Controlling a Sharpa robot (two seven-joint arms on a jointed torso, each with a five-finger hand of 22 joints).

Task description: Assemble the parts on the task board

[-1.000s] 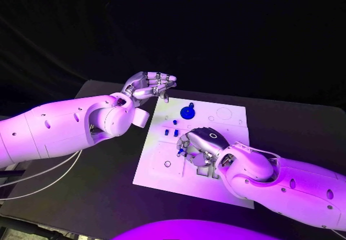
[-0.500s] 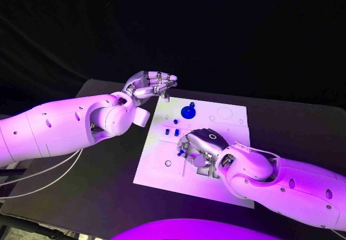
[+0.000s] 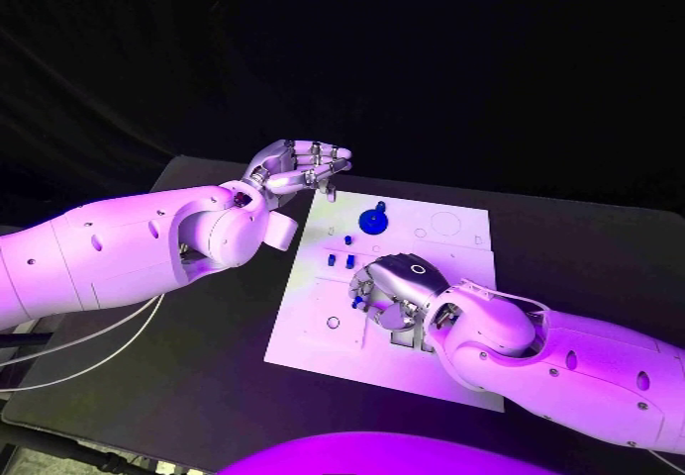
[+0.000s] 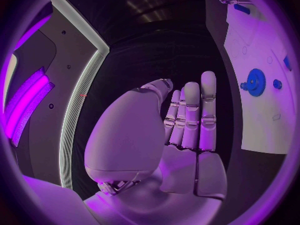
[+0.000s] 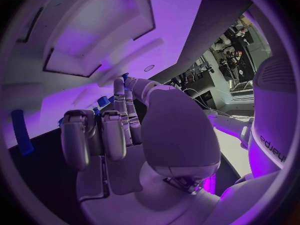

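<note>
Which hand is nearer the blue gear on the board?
Left. The left hand hovers just off the board's far left corner, close beside the blue gear. The right hand is over the board's middle, farther from the gear.

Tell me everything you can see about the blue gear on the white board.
The blue gear is a small round wheel, plastic by its look, with fine teeth around its rim and a hub in the middle, clearest in the left wrist view. It lies flat on the far part of the task board, beside a small blue part. No hand touches it: the left hand hovers beyond the board's far corner with nothing in it, and the right hand works nearer the board's middle.
</note>
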